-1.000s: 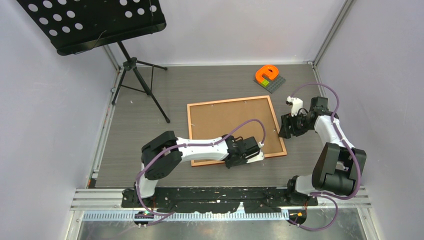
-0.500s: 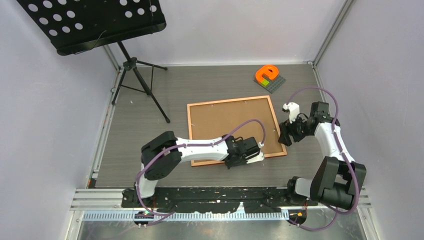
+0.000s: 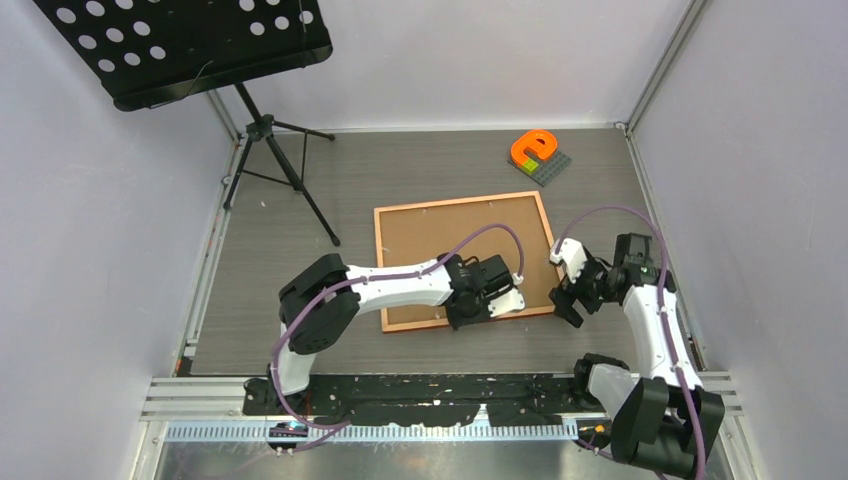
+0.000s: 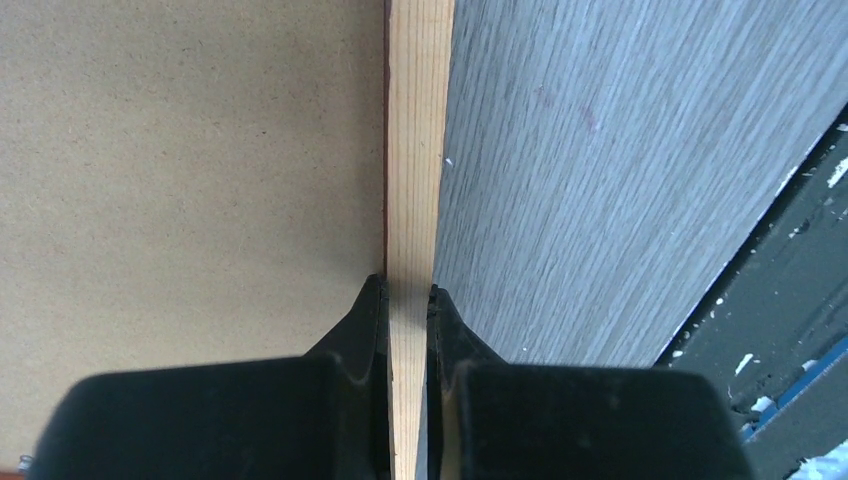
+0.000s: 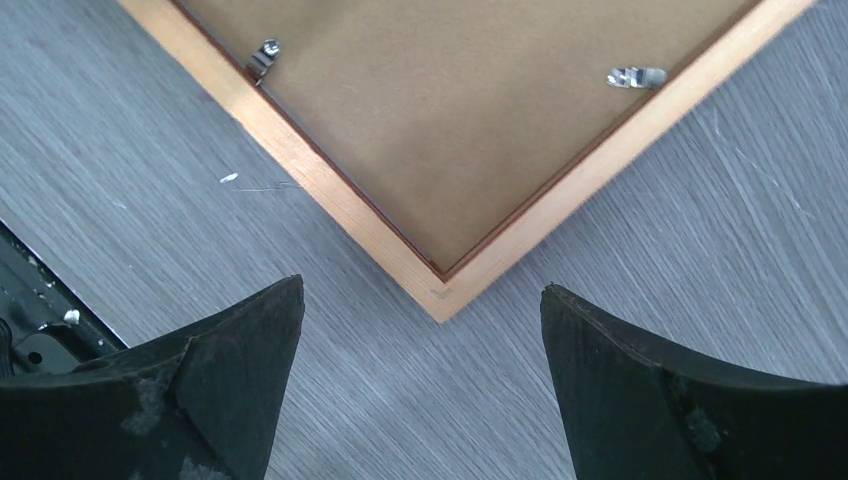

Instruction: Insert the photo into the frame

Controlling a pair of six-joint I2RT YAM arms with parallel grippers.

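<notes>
From above, your frame (image 3: 460, 202) lies flat and face down in the middle of the bench (image 3: 300, 260), its brown board (image 3: 450, 240) turned up. Your left tool (image 3: 508, 305) sits on the frame's near border, toward its right end. Your right tool (image 3: 563, 303) is just beside the frame's near right corner. A black music stand (image 3: 190, 45) is at the far left, and an orange block (image 3: 531, 148) on a grey plate lies at the far right, well apart from the frame.

On your left wrist view, the left tool (image 4: 405, 290) is clamped on the frame (image 4: 418, 150). One black finger (image 4: 365, 320) presses the inner side of the pale wooden border and the other presses the outer side. The board (image 4: 180, 180) lies to the left of the border and the bare bench (image 4: 600, 150) to the right.

On your right wrist view, the right tool (image 5: 422, 290) is spread wide and has hold of nothing. The frame's (image 5: 300, 165) corner points in between the two fingers (image 5: 240, 350) and touches neither. Two metal clips (image 5: 262, 55) lie on the board (image 5: 470, 130), one by each border.
</notes>
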